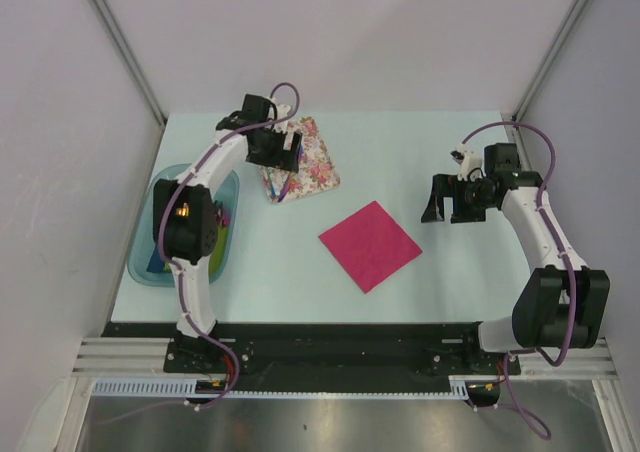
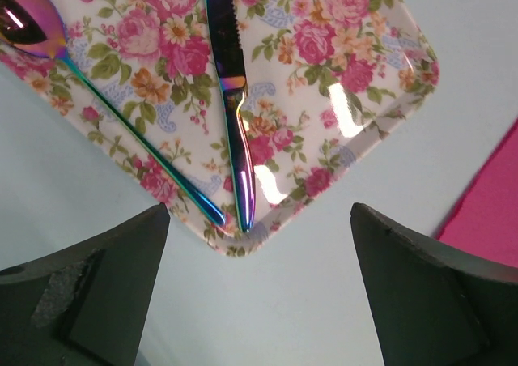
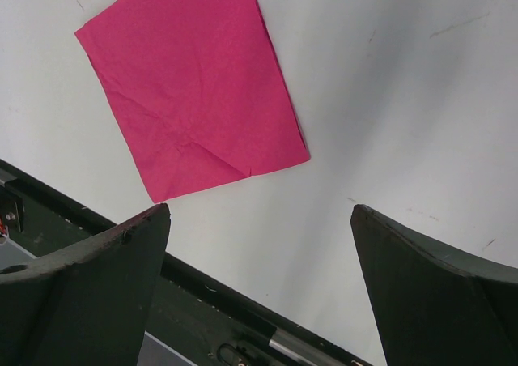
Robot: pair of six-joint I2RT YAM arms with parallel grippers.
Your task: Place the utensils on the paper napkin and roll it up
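The spoon and knife lay side by side on the floral tray near the far left corner of the counter. The left jaws stood wide apart over their handle ends. The pink napkin lay flat mid-counter, and the right jaws hung apart and empty toward the right edge.

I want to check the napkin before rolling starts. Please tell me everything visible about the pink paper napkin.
The pink paper napkin is a plain magenta square, thin and matte, with light creases near one corner. It lies flat and open on the pale table, turned like a diamond in the top view. Nothing rests on it.
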